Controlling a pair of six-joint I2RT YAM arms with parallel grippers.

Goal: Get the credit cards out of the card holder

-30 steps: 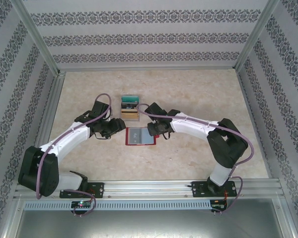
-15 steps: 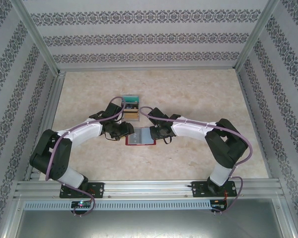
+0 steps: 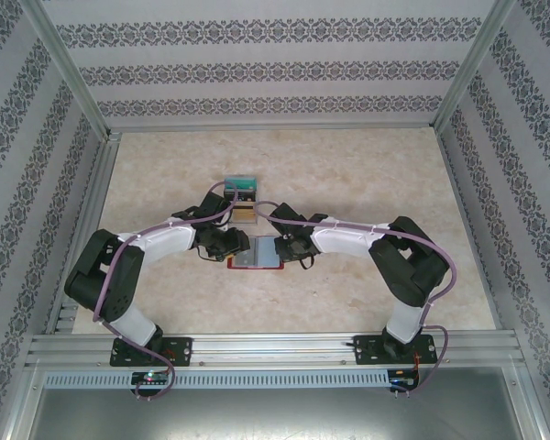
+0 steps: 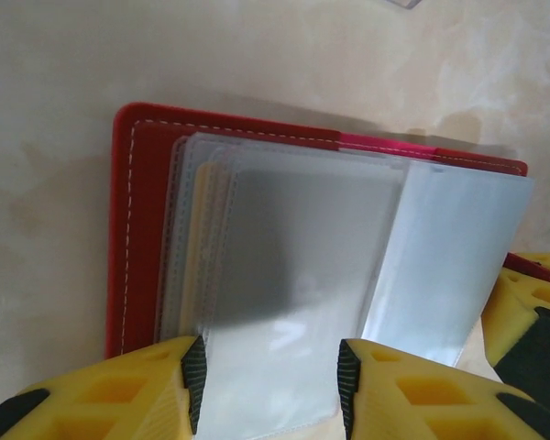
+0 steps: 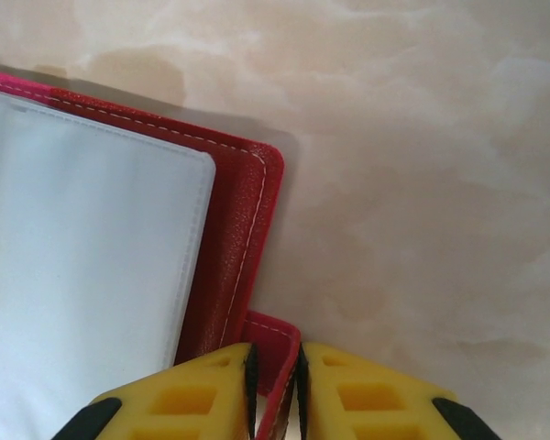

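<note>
Card holder (image 3: 257, 255): open flat, middle of table (image 3: 367, 174), toward its near edge.
My right gripper (image 5: 275, 385): narrow, pinching closing tab (image 5: 273, 339).
My left gripper (image 4: 269, 376): half-wide, astride clear sleeve (image 4: 284, 275).
Step, likely: steadying holder.
Next: nip tan card (image 4: 202, 247), slide out.

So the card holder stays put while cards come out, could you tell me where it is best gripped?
The closing tab of the card holder, approached from the right: it is thin and juts past the right edge, clear of the sleeves.

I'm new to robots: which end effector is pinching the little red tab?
The right end effector: its fingers squeeze the tab; the left end effector straddles the clear sleeves.
</note>
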